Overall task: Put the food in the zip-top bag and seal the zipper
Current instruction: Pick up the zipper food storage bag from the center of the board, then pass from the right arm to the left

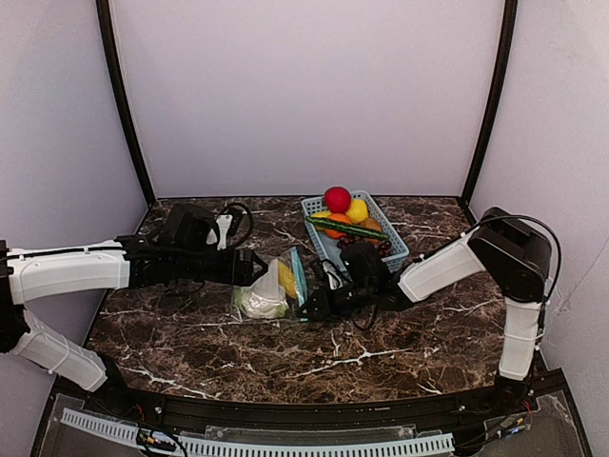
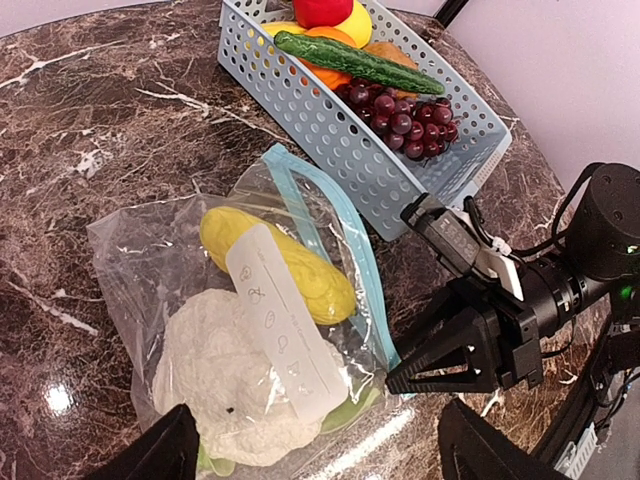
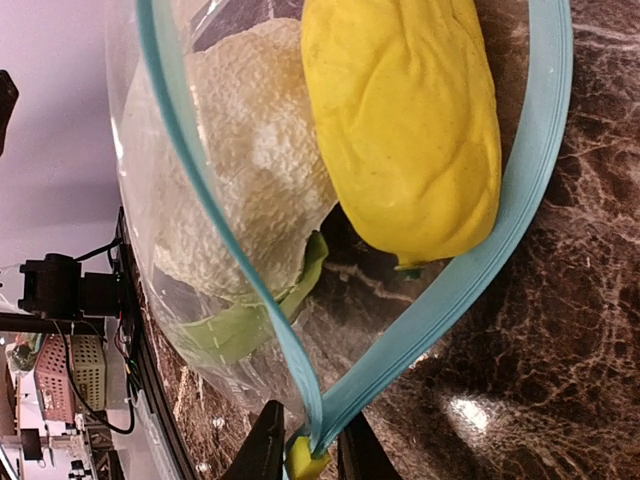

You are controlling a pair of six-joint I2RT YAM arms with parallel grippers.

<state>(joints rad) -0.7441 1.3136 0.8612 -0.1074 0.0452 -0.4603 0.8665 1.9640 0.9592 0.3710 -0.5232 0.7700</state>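
Right wrist: right hand (image 3: 305, 452) low, pinching zipper (image 3: 545, 100) end.

A dark marbled desk (image 1: 190, 333) carries a clear bag (image 1: 259, 297) near its middle, and a light-blue basket (image 1: 314, 224) just right, farther back.

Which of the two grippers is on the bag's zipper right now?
The right gripper: its fingers pinch the end of the light-blue zipper. The left gripper hangs open above the zip-top bag, holding nothing.
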